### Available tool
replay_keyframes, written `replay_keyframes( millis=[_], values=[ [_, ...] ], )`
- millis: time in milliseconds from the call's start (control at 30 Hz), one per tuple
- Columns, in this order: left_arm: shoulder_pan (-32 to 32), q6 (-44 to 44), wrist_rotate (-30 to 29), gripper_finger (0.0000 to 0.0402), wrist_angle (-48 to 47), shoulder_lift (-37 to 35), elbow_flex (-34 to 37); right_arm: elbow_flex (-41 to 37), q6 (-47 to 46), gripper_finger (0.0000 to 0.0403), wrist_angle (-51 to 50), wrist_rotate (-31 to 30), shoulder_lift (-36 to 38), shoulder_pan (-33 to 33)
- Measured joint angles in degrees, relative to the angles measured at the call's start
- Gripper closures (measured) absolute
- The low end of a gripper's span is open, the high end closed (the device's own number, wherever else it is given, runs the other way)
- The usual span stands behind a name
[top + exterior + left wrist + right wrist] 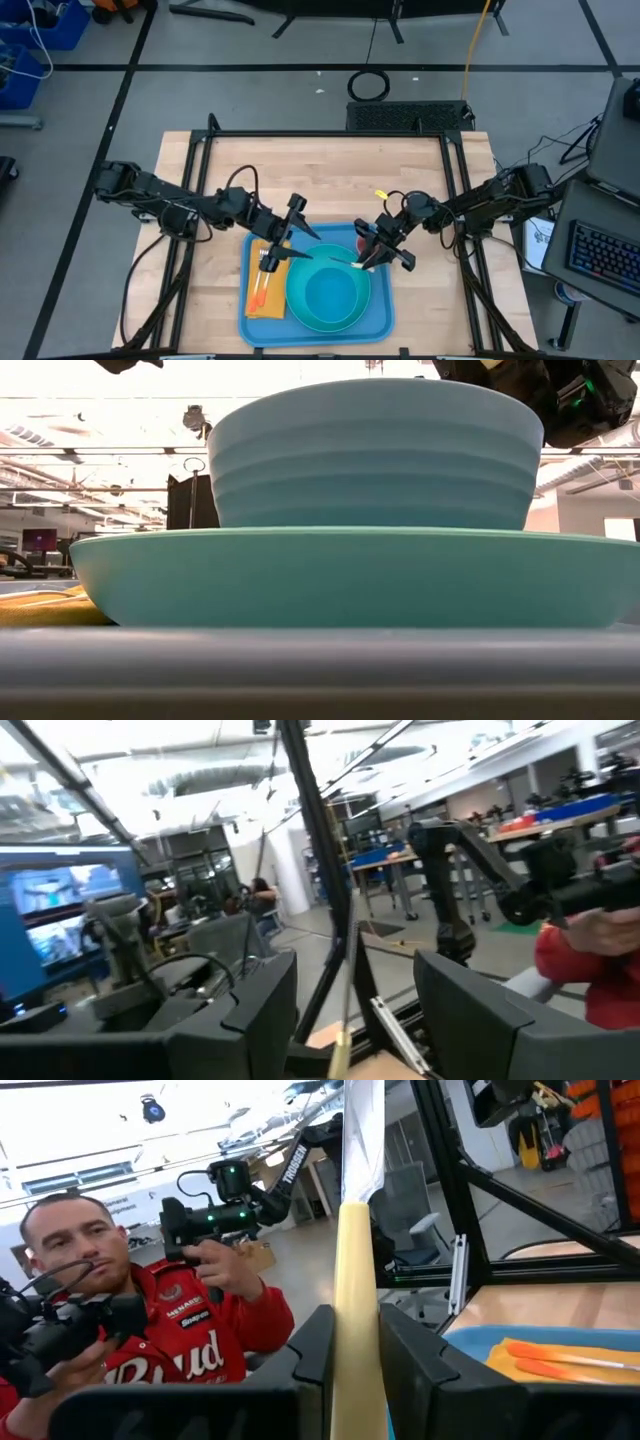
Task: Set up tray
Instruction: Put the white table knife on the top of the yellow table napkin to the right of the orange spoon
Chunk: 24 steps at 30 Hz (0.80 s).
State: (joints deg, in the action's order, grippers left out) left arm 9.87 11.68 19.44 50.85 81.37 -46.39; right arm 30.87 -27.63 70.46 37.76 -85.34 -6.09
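Keep your right claw (372,262) clenched on the pale-handled utensil (356,1310), holding it still high above the tray (385,312), left claw (293,235) released.

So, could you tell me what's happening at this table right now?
The two arms are laying out a blue tray. It already carries a turquoise plate with a bowl on it, and a yellow napkin with orange utensils. The right hand is over the tray, shut on a pale utensil handle. The left hand is above the napkin. A person shows in the right wrist view.
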Motion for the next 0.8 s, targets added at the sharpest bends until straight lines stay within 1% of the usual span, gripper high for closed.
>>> replay_keyframes(
  millis=[100,300,433,800],
  values=[
    [0.02,0.06,-1.97,0.0195,0.66,0.67,0.00,0.00,0.01,0.0357,0.06,-0.16,0.00,0.00],
    [0.01,-0.30,-2.65,0.0195,2.16,0.93,-0.02,-0.02,-0.62,0.0357,-1.15,-2.33,0.00,-0.02],
    [0.38,-0.79,-1.73,0.0195,2.86,0.96,0.00,-0.02,-0.49,0.0357,-2.24,-4.78,0.00,0.08],
    [0.39,-1.41,-2.56,0.0195,3.21,2.00,0.00,-0.07,-1.14,0.0357,-2.94,-7.62,0.00,0.42]
  ],
)
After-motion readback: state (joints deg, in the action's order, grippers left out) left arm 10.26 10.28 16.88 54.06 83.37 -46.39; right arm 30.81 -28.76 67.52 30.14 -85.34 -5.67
